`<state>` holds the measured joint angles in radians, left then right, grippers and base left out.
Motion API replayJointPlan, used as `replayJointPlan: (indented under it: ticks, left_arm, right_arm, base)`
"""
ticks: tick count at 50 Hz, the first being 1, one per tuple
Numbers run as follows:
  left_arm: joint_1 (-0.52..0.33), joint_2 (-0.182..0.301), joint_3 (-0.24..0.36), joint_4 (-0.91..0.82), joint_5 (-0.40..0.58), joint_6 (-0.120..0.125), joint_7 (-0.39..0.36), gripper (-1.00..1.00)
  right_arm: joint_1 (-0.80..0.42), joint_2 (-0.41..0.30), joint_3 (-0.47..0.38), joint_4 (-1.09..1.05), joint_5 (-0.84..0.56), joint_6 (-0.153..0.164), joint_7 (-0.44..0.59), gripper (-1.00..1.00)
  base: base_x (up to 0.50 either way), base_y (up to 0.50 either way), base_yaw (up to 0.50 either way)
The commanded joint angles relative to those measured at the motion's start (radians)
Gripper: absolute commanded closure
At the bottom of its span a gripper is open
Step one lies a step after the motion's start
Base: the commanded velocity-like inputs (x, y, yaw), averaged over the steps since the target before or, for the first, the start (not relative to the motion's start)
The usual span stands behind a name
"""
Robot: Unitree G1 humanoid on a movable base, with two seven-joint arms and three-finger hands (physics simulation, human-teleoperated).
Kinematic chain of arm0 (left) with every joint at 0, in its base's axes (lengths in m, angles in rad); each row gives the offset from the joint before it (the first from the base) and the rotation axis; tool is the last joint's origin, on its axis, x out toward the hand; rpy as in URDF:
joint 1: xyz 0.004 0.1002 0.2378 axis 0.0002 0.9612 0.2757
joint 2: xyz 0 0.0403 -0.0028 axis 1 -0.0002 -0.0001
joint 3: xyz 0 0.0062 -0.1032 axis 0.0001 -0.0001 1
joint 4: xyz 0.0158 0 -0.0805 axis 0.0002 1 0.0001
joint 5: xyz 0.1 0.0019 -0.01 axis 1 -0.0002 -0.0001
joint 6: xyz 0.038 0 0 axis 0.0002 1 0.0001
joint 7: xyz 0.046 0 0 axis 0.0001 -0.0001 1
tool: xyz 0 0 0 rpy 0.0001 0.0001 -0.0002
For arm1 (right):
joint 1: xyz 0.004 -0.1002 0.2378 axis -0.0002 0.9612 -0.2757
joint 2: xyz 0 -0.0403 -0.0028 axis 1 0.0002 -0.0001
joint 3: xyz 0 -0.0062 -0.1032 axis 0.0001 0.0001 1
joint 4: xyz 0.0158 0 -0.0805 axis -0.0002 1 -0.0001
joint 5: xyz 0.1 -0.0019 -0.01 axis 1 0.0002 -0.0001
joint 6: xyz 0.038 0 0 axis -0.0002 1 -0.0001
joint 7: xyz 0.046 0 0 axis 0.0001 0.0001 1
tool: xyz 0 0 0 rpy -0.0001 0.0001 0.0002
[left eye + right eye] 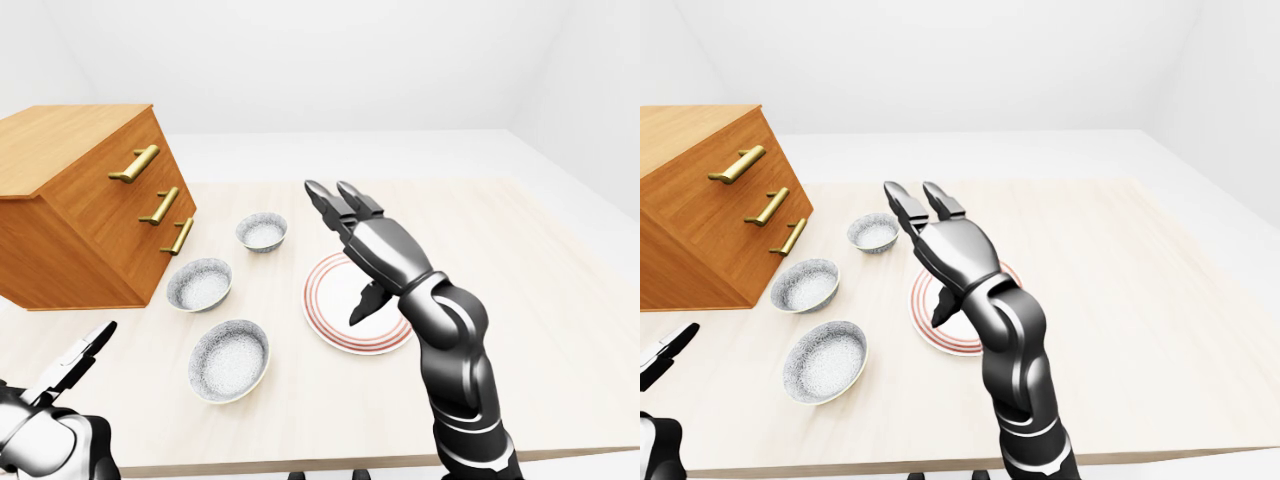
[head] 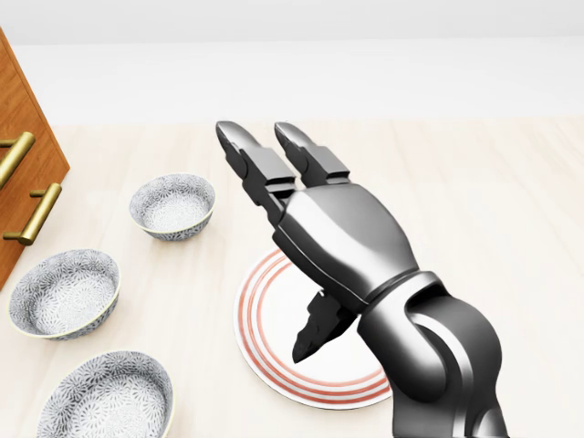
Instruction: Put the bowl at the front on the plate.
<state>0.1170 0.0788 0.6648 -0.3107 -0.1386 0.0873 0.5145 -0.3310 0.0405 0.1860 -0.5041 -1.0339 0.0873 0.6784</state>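
My right hand [image 2: 338,246] hangs spread wide and empty above the white red-ringed plate [image 2: 260,324]; my left hand [image 1: 62,380] sits low, fingers straight, empty. The grey patterned ceramic bowl [image 2: 107,400] I take as the front one sits bottom left in the head view, apart from the plate, upright, mouth up, round so no long axis. Likely stiff, light, slick, chippable: pinch the rim.
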Motion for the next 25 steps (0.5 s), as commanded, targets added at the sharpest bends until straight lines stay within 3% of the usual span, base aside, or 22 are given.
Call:
replayJointPlan:
  ticks: [1,25]
  left_arm:
    - [0.000,0.003,-0.005,0.006,0.008,0.000,0.008,-1.00]
    - [-0.003,0.004,-0.001,0.009,0.001,0.000,0.006,-1.00]
  right_arm:
    - [-0.022,0.052,0.017,-0.002,-0.252,0.000,0.020,-1.00]
    - [0.028,0.133,0.080,0.012,-0.527,0.000,0.020,-1.00]
  base:
    - [0.00,0.00,0.00]
    - [0.00,0.00,0.00]
